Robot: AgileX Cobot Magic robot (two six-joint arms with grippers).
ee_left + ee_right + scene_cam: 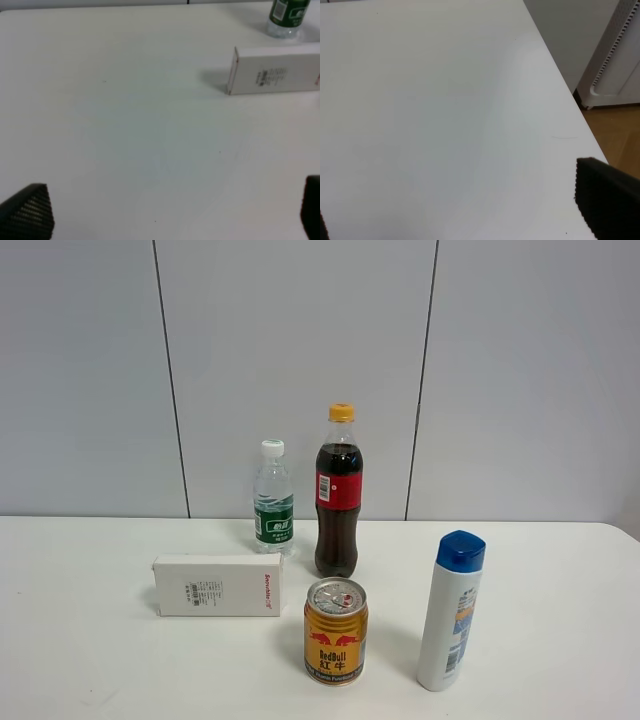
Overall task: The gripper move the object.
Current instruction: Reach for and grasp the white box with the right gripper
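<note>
Landmark: the Red Bull can, standing upright near the front of the surface.

- White box stood on its long narrow side just left of the can and a little behind it, red lettering at the end nearest the can. It sat close to the can, but I could not tell whether they touched.
- Cola bottle stood behind the can, and the water bottle behind and to its left. The blue-capped bottle was to the can's right, apart from it.
- Left claw: jaws spread wide, nothing between them but bare surface. The box showed ahead in my left wrist view, well apart from the tips.
- Right claw: jaws also wide apart and empty, over bare surface near its edge. No box in that wrist view.
- Neither arm appeared in the high view.

Progress, as I judged it: nothing done yet. The box was untouched and no approach was lined up. Reaching, closing on the box and shifting it all remained, and the left claw looked the better placed.
</note>
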